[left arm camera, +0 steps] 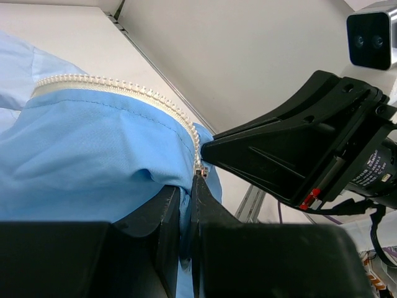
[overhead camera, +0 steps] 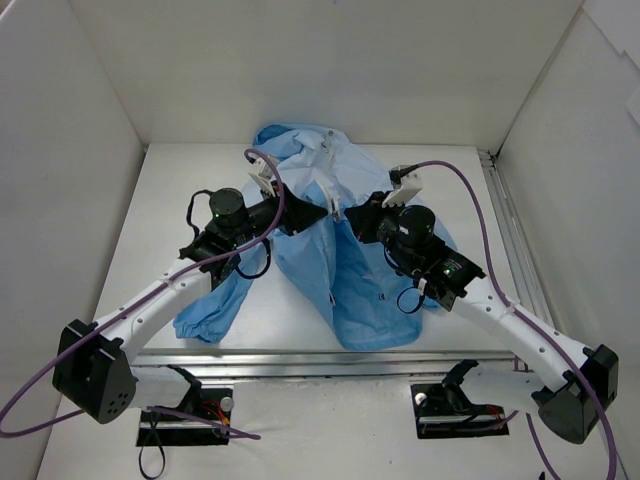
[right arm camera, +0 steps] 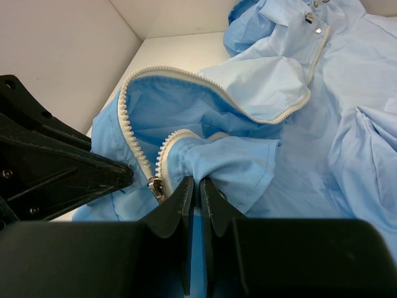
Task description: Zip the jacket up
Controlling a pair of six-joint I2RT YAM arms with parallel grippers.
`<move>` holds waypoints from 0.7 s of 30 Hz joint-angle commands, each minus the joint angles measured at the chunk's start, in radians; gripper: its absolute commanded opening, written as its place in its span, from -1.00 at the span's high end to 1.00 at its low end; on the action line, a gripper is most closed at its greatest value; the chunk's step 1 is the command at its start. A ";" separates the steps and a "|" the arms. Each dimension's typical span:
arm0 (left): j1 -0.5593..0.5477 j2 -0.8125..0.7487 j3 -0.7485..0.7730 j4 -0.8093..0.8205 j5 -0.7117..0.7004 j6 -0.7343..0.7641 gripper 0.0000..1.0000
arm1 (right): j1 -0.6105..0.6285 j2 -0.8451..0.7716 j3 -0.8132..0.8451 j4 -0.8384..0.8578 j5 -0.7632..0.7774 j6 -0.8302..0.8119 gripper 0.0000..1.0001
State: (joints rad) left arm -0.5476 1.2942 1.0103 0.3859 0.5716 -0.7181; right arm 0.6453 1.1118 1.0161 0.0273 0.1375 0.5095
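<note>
The light-blue jacket [overhead camera: 350,270] lies crumpled in the middle of the table, with its hood toward the back wall. Its white zipper [right arm camera: 131,118] is open, and the two rows of teeth part just above the metal slider [right arm camera: 156,187]. My left gripper [overhead camera: 318,212] is shut on the jacket's fabric right below the slider [left arm camera: 200,167]; in the left wrist view the gripper [left arm camera: 188,188] pinches blue cloth. My right gripper [overhead camera: 340,215] faces it, almost touching. In its wrist view the gripper [right arm camera: 197,184] is shut on a bunched fold beside the slider.
White walls close in the table on three sides. A metal rail [overhead camera: 300,360] runs along the near edge and another [overhead camera: 510,230] along the right side. One sleeve [overhead camera: 205,320] trails to the front left. The right arm's camera [left arm camera: 371,38] shows in the left wrist view.
</note>
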 commanded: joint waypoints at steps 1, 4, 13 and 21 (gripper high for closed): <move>-0.005 -0.007 0.062 0.099 0.007 -0.009 1.00 | -0.009 -0.001 0.059 0.112 0.010 0.017 1.00; -0.005 -0.007 0.062 0.100 0.004 -0.009 1.00 | -0.009 0.003 0.061 0.112 0.010 0.014 1.00; -0.005 -0.015 0.065 0.087 -0.030 -0.004 1.00 | -0.007 -0.003 0.049 0.109 0.008 0.008 1.00; -0.005 -0.009 0.086 0.074 -0.033 0.000 1.00 | -0.010 -0.001 0.050 0.103 0.010 0.003 1.00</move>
State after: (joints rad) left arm -0.5484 1.2995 1.0267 0.3824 0.5415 -0.7177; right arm 0.6449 1.1118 1.0161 0.0277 0.1375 0.5095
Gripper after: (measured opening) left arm 0.044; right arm 0.034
